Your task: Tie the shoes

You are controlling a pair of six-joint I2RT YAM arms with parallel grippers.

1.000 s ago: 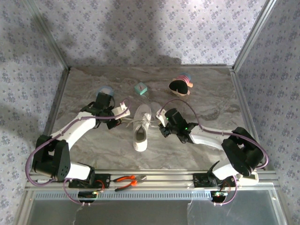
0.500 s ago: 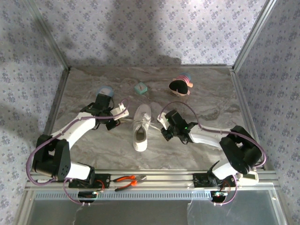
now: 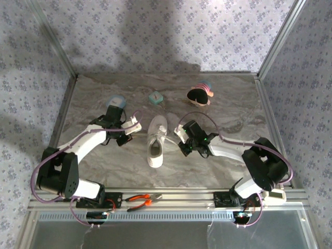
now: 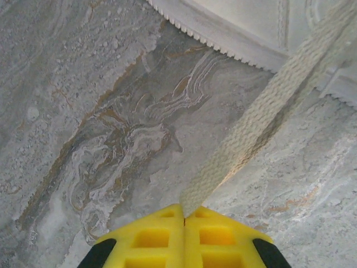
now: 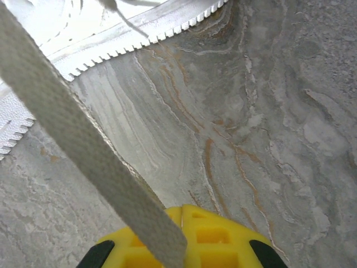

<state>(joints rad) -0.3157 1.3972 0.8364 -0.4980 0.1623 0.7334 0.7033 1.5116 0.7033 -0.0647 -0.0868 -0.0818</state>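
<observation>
The white sneaker (image 3: 156,141) stands mid-table with its toe away from the arm bases; its serrated sole edge (image 4: 223,33) shows in the left wrist view. My left gripper (image 3: 129,137) sits just left of the shoe. Its yellow fingers (image 4: 150,237) are shut on a white lace (image 4: 262,111) that runs taut up to the shoe. My right gripper (image 3: 181,146) sits just right of the shoe, also shut. The other lace (image 5: 72,128) crosses its left finger (image 5: 134,245) and ends at the seam between the jaws, so it looks pinched there.
A dark round object with a pink and blue rim (image 3: 199,95) lies at the back right. A small teal block (image 3: 155,97) and a pale blue round thing (image 3: 116,100) lie behind the shoe. Red-handled pliers (image 3: 142,198) rest on the front rail. Patterned walls close in both sides.
The right gripper has edged slightly toward the front. The left gripper has barely shifted. Both stay shut on their laces.
</observation>
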